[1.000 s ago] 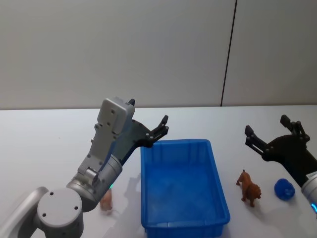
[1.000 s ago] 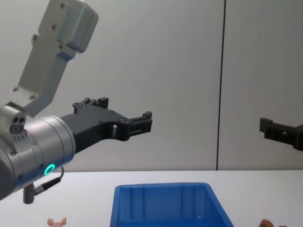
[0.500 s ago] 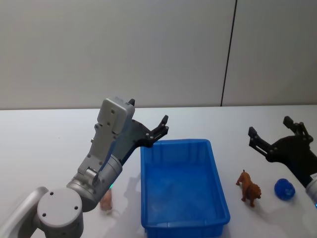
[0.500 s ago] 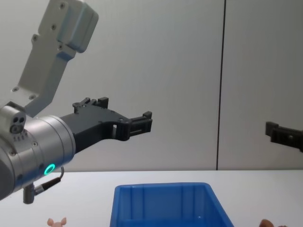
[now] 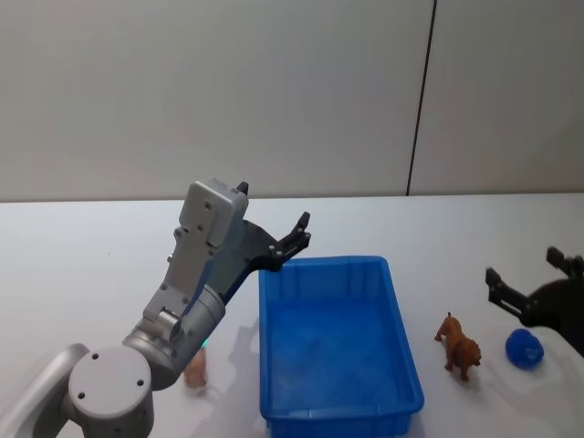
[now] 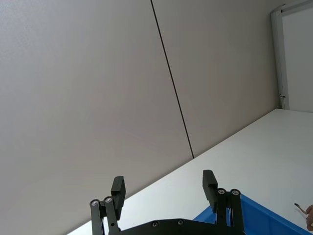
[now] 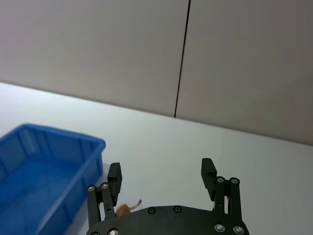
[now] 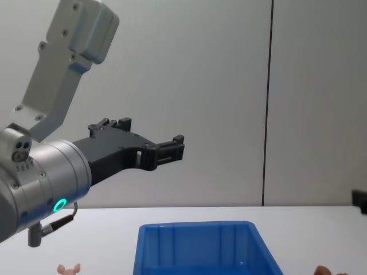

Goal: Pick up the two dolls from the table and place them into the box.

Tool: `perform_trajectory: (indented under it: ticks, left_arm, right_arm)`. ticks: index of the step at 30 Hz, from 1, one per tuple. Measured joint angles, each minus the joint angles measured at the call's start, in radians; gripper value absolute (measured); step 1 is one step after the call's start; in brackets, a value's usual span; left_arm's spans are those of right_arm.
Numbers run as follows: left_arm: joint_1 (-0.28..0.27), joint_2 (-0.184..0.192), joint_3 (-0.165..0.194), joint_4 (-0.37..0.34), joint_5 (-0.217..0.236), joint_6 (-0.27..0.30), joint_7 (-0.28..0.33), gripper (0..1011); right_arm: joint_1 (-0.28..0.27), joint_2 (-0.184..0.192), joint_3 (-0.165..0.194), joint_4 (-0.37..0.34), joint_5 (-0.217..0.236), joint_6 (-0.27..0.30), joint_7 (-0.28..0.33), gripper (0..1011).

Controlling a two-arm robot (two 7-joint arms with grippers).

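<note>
The blue box [image 5: 324, 264] sits mid-table. A pale pink doll [image 5: 196, 369] stands on the white table [image 5: 82, 255] left of it, partly hidden by my left arm. To the right of the box stands a brown lion-like doll [image 5: 459, 345]. My left gripper [image 5: 299, 233] hangs open and empty above the box's far left corner. At the far right my right gripper [image 5: 525, 269] is open and empty, above and beyond the brown doll. The right wrist view shows its fingers [image 7: 209, 172] spread, with the box [image 7: 63, 135] and the brown doll [image 7: 124, 209] below.
A small blue ball-like object [image 5: 525, 348] lies right of the brown doll, under my right arm. The chest view shows the box rim [image 8: 195, 227] and the pink doll [image 8: 69, 268] low at the left. A grey wall stands behind the table.
My right gripper has drawn back to the right, away from the box, and sits lower at the view's edge. The left arm and both dolls have not moved.
</note>
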Motion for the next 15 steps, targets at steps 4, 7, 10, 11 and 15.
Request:
perform_trajectory:
  ticks: [4, 7, 10, 11, 15]
  left_arm:
    - [0.0, 0.0, 0.0, 0.0, 0.0, 0.0, 0.0, 1001]
    - [0.0, 0.0, 0.0, 0.0, 0.0, 0.0, 0.0, 1000]
    - [0.0, 0.0, 0.0, 0.0, 0.0, 0.0, 0.0, 1001]
    - [0.0, 0.0, 0.0, 0.0, 0.0, 0.0, 0.0, 1000]
    - [0.0, 0.0, 0.0, 0.0, 0.0, 0.0, 0.0, 1001]
  right_arm:
    - [-0.007, 0.016, 0.008, 0.01, 0.002, 0.035, 0.012, 1001]
    - [-0.011, 0.026, 0.013, 0.023, 0.002, 0.07, 0.026, 1001]
    - [-0.011, 0.032, 0.015, 0.04, 0.002, 0.093, 0.036, 1001]
    - [-0.01, 0.033, 0.015, 0.044, 0.001, 0.1, 0.039, 1001]
    - [-0.004, 0.034, 0.015, 0.073, -0.005, 0.125, 0.053, 1001]
